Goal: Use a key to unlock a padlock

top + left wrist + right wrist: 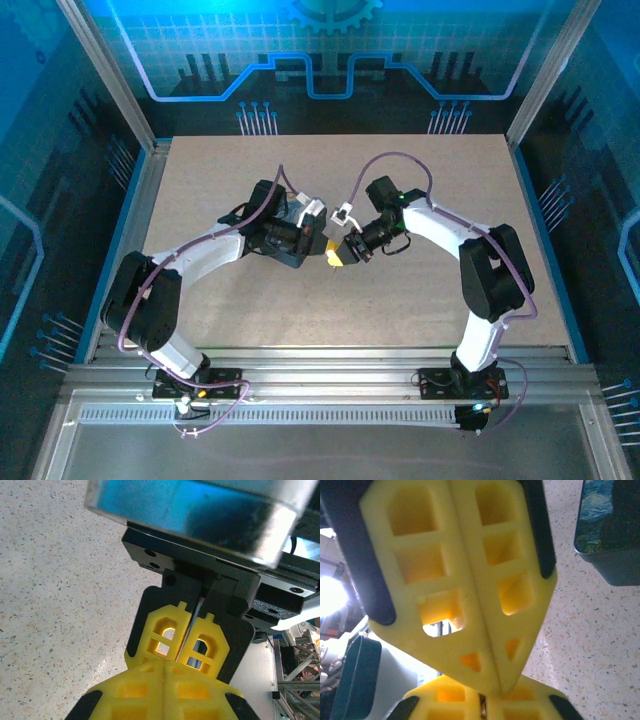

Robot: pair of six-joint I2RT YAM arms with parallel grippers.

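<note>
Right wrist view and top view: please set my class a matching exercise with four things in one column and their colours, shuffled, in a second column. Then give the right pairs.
Things:
1. gripper fingers
2. box
3. table
4. arm cable

Colours:
A. purple
B. pale and speckled
C. yellow
D. dark blue with swirls

Pairs: 1-C; 2-D; 3-B; 4-A

Silvery key [197, 611] between left claw [190, 625] fingertips
</note>
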